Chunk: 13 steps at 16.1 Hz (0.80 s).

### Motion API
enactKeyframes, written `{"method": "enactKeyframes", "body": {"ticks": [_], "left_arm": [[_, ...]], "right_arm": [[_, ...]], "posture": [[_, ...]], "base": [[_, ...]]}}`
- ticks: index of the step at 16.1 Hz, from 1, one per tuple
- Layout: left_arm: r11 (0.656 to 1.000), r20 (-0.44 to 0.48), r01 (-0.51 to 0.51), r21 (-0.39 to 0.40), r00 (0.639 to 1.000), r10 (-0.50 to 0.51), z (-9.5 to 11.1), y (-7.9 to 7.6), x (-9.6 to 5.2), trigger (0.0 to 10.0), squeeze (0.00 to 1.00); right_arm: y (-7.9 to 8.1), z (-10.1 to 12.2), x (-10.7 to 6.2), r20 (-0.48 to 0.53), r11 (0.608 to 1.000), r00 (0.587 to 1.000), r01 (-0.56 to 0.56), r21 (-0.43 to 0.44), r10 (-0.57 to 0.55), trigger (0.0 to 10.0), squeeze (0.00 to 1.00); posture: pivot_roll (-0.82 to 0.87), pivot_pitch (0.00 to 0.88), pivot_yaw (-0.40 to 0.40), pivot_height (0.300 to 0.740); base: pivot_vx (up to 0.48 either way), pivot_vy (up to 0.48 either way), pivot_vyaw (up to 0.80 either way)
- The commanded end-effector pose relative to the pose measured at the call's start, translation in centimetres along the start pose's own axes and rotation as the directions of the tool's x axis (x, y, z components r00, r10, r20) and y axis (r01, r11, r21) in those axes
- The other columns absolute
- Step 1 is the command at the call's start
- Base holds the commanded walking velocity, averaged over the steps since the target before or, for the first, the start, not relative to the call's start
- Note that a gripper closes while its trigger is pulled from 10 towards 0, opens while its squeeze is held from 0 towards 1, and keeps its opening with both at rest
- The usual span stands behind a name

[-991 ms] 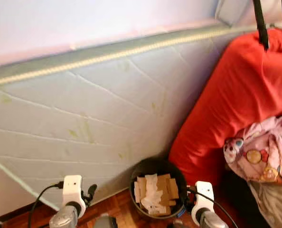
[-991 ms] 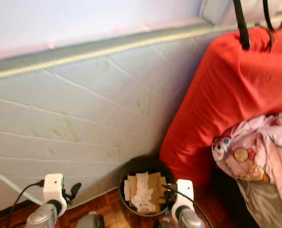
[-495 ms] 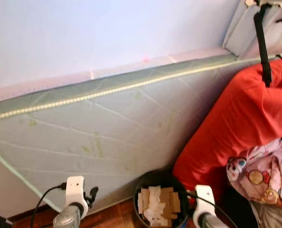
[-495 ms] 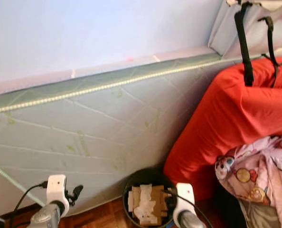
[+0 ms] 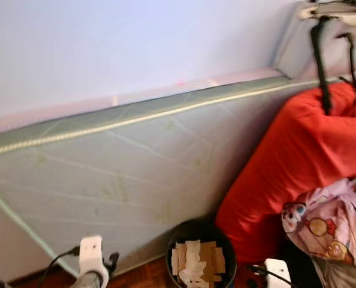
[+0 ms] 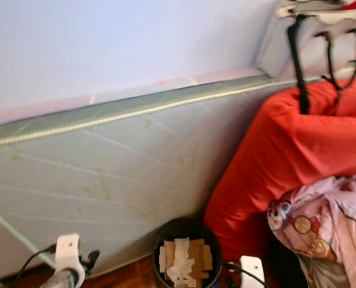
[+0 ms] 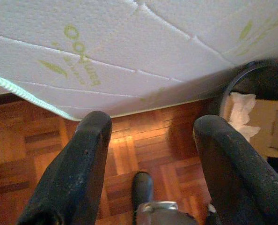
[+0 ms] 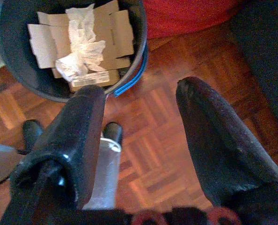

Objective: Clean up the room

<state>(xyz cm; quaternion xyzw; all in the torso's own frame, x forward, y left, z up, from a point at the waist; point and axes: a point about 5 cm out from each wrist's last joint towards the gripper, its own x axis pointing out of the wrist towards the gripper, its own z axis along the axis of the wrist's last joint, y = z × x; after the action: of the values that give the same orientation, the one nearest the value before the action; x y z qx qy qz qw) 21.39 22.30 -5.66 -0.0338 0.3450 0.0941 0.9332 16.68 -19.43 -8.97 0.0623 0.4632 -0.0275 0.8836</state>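
— What's your bin like?
— A round black bin (image 5: 201,231) of flat cardboard and crumpled tissue, on parquet against the quilted mattress (image 5: 124,180).
— Your pincers?
— Left pincer (image 7: 150,154) and right pincer (image 8: 139,117) both spread, empty.

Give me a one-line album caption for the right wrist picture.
Open right gripper hovering over parquet floor beside a black bin of cardboard and tissue.

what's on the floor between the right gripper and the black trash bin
Right wrist view: bare wooden parquet floor lies between the open right gripper and the bin.
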Motion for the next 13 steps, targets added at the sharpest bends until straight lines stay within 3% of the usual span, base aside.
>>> {"method": "enactKeyframes", "body": {"ticks": [1, 10, 13], "left_arm": [[1.000, -0.024, -0.016, 0.026, 1.000, 0.017, -0.7, 0.1, -0.2, 10.0, 0.00], [0.998, -0.068, -0.023, 0.058, 0.997, 0.027, -2.7, 0.5, -1.0, 10.0, 0.00], [0.997, -0.054, -0.031, 0.072, 0.998, 0.035, -2.4, 0.5, -0.9, 10.0, 0.00]], "right_arm": [[0.1, -0.7, -0.1, -0.026, 1.000, 1.000, 0.004, -0.022, -0.004, 10.0, 0.00], [-0.3, -1.6, -0.4, -0.044, 1.000, 0.999, 0.010, -0.019, -0.011, 10.0, 0.00], [-0.5, -1.6, -0.4, -0.046, 1.000, 0.999, 0.016, -0.021, -0.017, 10.0, 0.00]], "posture": [[0.09, 0.000, -0.075, 0.740], [0.07, 0.000, -0.056, 0.740], [0.08, 0.000, -0.066, 0.740]], "base": [[0.000, 0.000, -0.70], [0.000, 0.000, -0.69], [0.000, -0.480, -0.68]]}}
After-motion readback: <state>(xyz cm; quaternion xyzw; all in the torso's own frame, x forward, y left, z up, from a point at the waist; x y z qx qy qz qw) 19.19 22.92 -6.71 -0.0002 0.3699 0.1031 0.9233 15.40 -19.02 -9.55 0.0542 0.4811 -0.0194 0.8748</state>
